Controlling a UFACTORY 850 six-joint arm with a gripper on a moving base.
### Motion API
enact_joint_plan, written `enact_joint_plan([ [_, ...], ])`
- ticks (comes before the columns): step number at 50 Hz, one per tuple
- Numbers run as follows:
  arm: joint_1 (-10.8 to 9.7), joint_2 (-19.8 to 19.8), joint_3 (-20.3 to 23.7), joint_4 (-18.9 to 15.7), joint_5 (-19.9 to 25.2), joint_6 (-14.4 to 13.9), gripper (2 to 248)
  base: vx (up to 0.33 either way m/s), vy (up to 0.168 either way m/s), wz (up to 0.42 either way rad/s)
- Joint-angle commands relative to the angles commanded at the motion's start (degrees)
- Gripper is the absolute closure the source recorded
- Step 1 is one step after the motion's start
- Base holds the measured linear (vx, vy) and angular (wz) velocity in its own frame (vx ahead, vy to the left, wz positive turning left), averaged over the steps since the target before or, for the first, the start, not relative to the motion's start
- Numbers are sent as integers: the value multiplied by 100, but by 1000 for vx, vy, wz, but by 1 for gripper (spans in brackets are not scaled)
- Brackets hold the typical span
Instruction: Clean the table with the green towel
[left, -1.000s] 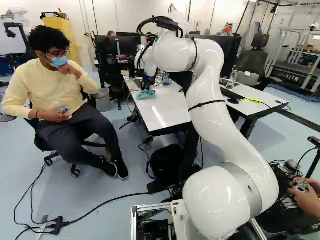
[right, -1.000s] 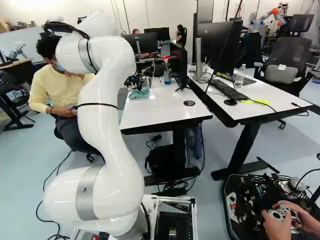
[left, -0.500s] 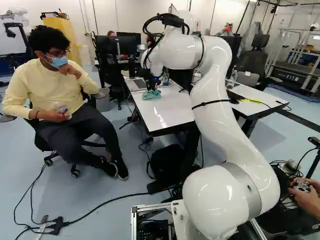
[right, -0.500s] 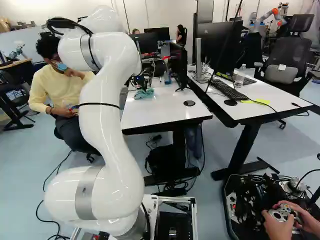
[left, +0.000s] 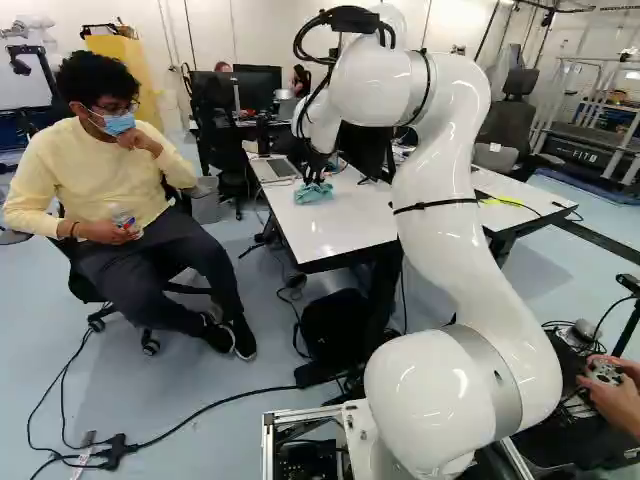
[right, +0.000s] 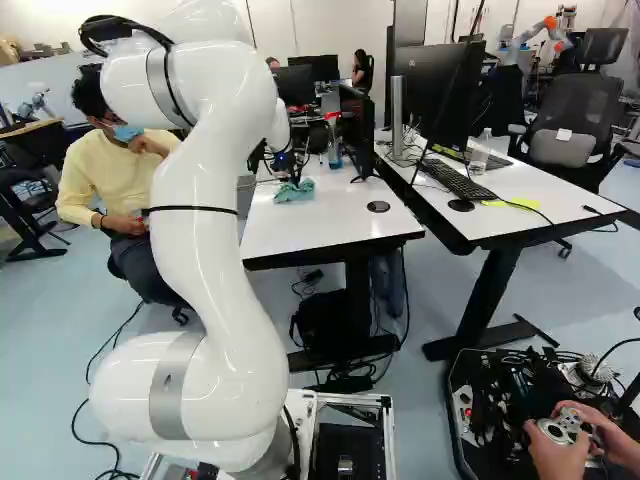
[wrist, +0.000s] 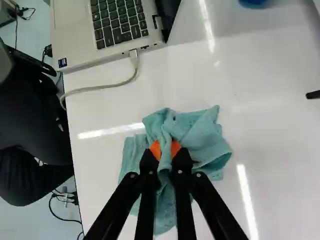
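Gripper (left: 314, 181) pinches one towel (wrist: 204, 142) between two nearly closed fingers (wrist: 148, 163); one laptop (wrist: 82, 30), perhaps one bottle (wrist: 254, 2), ahead.

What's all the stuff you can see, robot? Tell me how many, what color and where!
towel: one, blue-green, on the near table, pinched by the gripper
near table: one, white top
right-hand table: one, white top
laptop: one, silver, black keys, on the near table
cable: one, pale, plugged into the laptop
keyboard: one, black, on the right-hand table
monitors: several, black, on tables
chairs: several, dark, around the tables
controller: one, pale, bottom right of the right base view
gripper: one, black, orange pads, at the towel
arm: one, white, rising from the base
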Motion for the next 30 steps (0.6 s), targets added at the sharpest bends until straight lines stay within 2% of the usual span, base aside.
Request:
enact_joint_plan([
  [19, -9, 421, 370, 0, 0, 0, 209, 0, 0, 0],
  [30, 5, 793, 708, 0, 0, 0, 209, 0, 0, 0],
])
